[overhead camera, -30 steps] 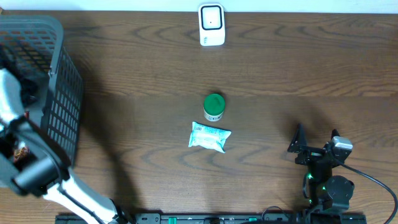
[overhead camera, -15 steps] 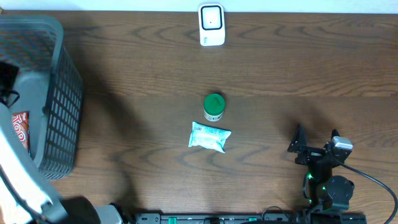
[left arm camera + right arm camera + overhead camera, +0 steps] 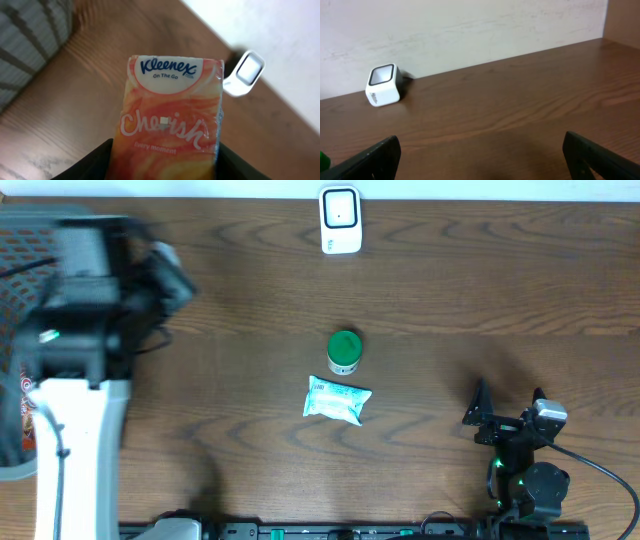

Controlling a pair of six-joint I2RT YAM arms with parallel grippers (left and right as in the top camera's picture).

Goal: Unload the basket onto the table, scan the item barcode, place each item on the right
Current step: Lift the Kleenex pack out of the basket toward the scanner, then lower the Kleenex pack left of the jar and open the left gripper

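Chiefly, the danger sits in the grip itself. The left hand (image 3: pixel 165 167) holds the orange and pink Kleenex tissue packet (image 3: pixel 172 115) by its lower end only, with one dark finger (image 3: pixel 87 162) at each side, at the bottom of the wrist view. A soft, slick wrapper pinched that low could slide or fold in a quick swing, and the overhead view shows this arm smeared with blur.

Next, the face on show is the printed front, and no barcode can be seen on it. The code probably lies on a side turned away, so presenting this face would likely give no read.

To the upper left stands the grey plastic basket (image 3: pixel 25 45), near the arm, and a wide turn could clip its rim. Farthest off, the white block-shaped scanner (image 3: pixel 245 72) stands at the upper right of the wrist view, by the far edge of the dark wooden table (image 3: pixel 450 300). Its window looks small, so a tilted packet or a stop too far to one side could miss it.

As for position, the packet stands upright between the fingers and projects beyond them, clear of the table. It is well apart from the scanner, which shows just past its upper right corner. The right hand (image 3: pixel 485 160), wide open and empty, sits at the lower right of the overhead view, well apart from everything.
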